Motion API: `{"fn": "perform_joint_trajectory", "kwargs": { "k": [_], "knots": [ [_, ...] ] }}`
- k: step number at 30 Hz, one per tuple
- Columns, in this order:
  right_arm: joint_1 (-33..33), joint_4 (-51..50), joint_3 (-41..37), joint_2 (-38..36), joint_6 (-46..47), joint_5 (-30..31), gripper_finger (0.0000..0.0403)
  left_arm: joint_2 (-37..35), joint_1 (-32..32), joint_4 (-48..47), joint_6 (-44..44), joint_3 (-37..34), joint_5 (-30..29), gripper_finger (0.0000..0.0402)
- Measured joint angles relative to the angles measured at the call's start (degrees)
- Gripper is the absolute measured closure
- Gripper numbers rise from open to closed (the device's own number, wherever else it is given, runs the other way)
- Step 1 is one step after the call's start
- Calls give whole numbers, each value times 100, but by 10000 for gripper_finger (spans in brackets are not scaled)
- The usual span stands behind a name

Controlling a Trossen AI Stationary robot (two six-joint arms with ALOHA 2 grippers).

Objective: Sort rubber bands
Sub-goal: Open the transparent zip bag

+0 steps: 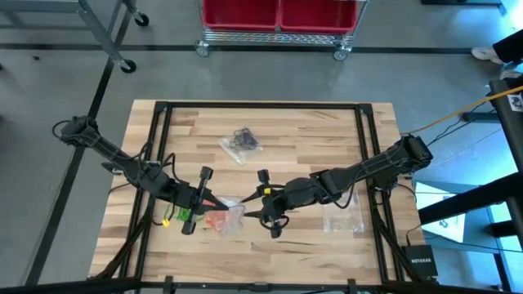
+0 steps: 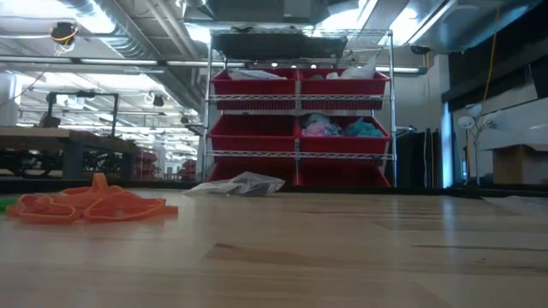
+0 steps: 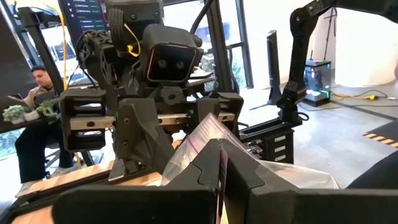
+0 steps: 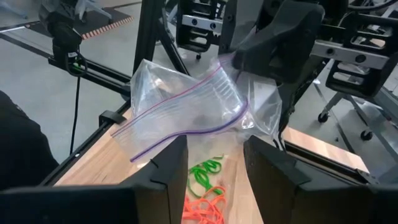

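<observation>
Right wrist view: left gripper pinches clear bag (empty); right gripper parted.

A grey concrete floor surrounds the wooden table, and past the table's far edge, away from both grippers, stands a wire shelving rack on casters loaded with red bins. Behind that rack the room opens into a workshop with ceiling ducts, bright strip lighting and workbenches. A seated person shows off to one side, beside tall bright windows.
</observation>
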Motion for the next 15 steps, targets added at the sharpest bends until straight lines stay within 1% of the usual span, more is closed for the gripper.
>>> {"fn": "perform_joint_trajectory", "kwargs": {
  "k": [3, 5, 7, 11, 12, 15],
  "knots": [
    [-4, 14, 0, 0, 67, -1, 263, 0, 0, -3, 0, 0, -1, 401],
    [-4, 20, 0, 0, 171, 0, 279, 0, 0, -3, -16, 0, -1, 401],
    [-4, 24, 0, 0, 297, 1, 304, 0, 0, -7, -54, 0, -2, 401],
    [-4, 18, 0, 0, 390, 2, 379, 0, 0, -16, -83, 0, -2, 401],
    [-4, 10, 0, 0, 390, 2, 390, 0, 0, -16, -116, 0, -2, 401],
    [-4, 1, 0, 0, 504, 60, 393, 0, 0, -11, -328, 0, -3, 401]
  ]
}}
